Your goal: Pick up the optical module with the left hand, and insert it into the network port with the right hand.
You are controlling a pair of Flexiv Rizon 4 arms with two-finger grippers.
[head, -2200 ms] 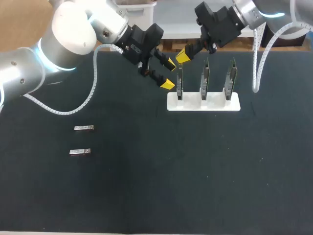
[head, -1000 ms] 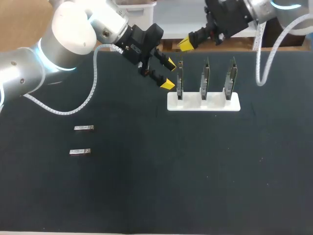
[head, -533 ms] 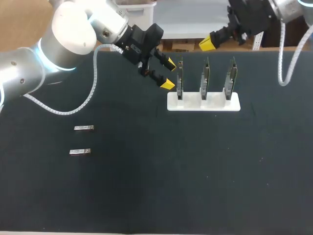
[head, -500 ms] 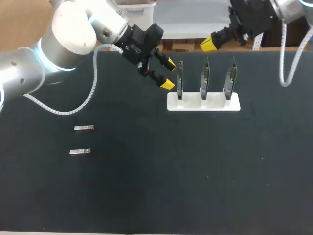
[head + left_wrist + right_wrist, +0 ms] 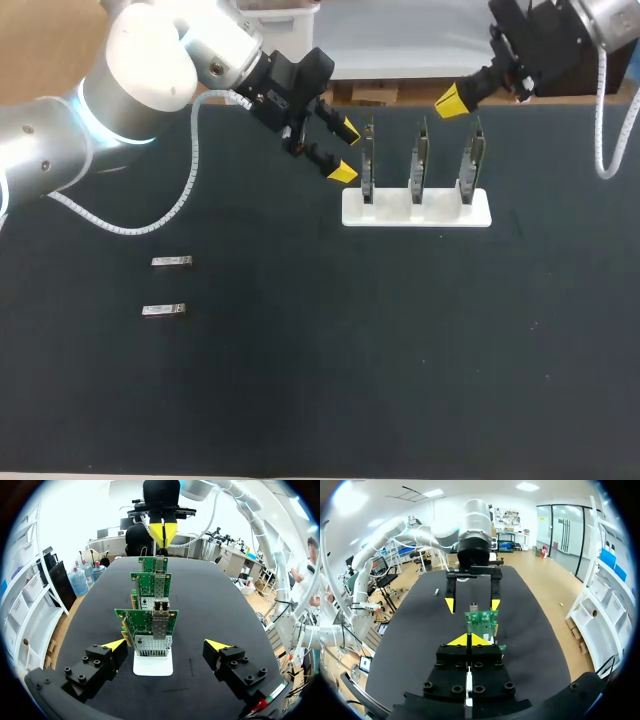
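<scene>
Bright, even overhead light, matte black tabletop (image 5: pixel 400 350) read uniformly dark, soft highlights gleamed on glossy white left arm (image 5: pixel 150 60).

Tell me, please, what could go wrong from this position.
1. The left gripper is open with its fingertips close to the leftmost card; swinging away carelessly could clip it and tip the white stand.
2. The two optical modules lie flat and thin on the table, far from that gripper; a grasp could slip.
3. The right gripper, shut, hangs near the rightmost card and could knock it if lowered.
</scene>
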